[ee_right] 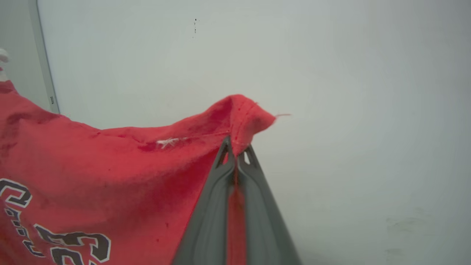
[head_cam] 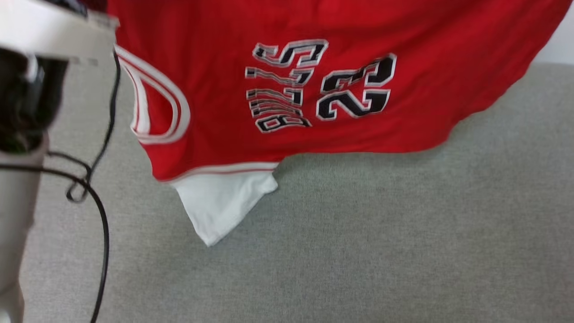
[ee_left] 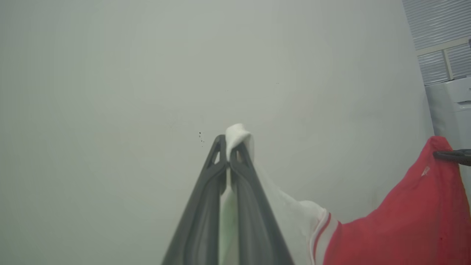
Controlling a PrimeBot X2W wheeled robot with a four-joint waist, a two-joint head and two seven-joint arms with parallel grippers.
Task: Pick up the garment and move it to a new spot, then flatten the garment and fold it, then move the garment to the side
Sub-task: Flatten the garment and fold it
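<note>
Now held: shirt (head_cam: 287, 89) hangs spread between both claws, over the grey cushion (head_cam: 403, 246).
Left claw (ee_left: 230, 154): shut tight on a white sleeve tip.
Right claw (ee_right: 235, 154): shut tight on a red corner.
Long axis: claw to claw, across the robot.
Lowest edge: free sleeve (head_cam: 219, 206), near the cushion; contact unclear.
Room: bare cushion ahead and right; cable (head_cam: 101, 211) dangles left.

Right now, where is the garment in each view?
Head view: the garment spans the top.
Left wrist view: lower right, white sleeve pinched by the left gripper.
Right wrist view: left half, red corner pinched by the right gripper.
Shared landmark: the number 23, head and right wrist views.
</note>
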